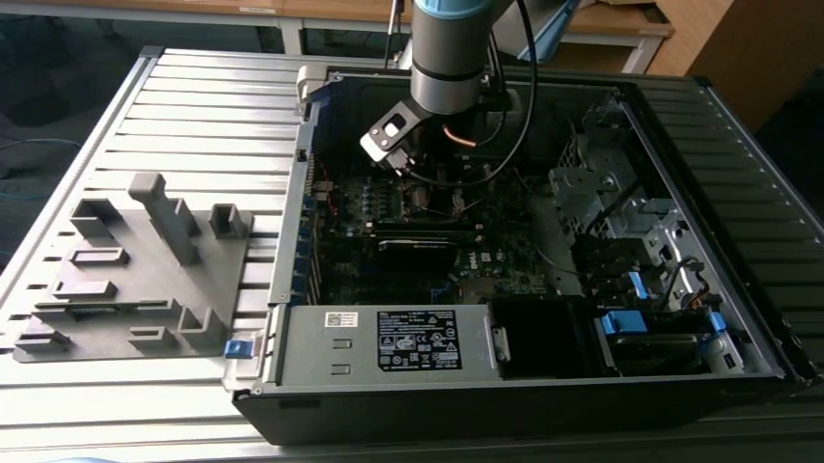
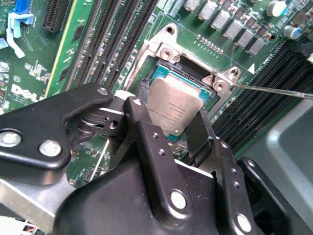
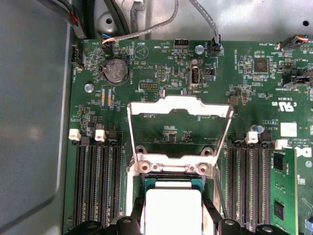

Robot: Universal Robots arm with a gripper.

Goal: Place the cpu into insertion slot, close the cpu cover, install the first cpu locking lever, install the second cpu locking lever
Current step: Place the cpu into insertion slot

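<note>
One Universal Robots arm (image 1: 445, 58) reaches down from the upper middle of the exterior view into an open computer case (image 1: 515, 386) that lies on a slatted table (image 1: 168, 96). Its gripper (image 1: 431, 188) hangs low over the motherboard (image 1: 386, 260). A grey fixture tray (image 1: 129, 260) sits at the exterior view's left.

In the second wrist view the gripper (image 2: 171, 115) is clamped on the cpu (image 2: 175, 105), a black finger (image 2: 146, 122) against each of two opposite edges. The chip sits slightly tilted right over the insertion slot (image 2: 168, 73), between banks of memory slots (image 2: 112, 34). A thin locking lever (image 2: 274, 90) juts out beside the socket.

In the first wrist view the cpu (image 3: 173, 210) is pinched between the fingertips (image 3: 137, 213), and the cpu cover (image 3: 178, 105) is swung open, away from the chip, hinged at the socket's edge. A coin battery (image 3: 116, 71) lies beyond it.
</note>
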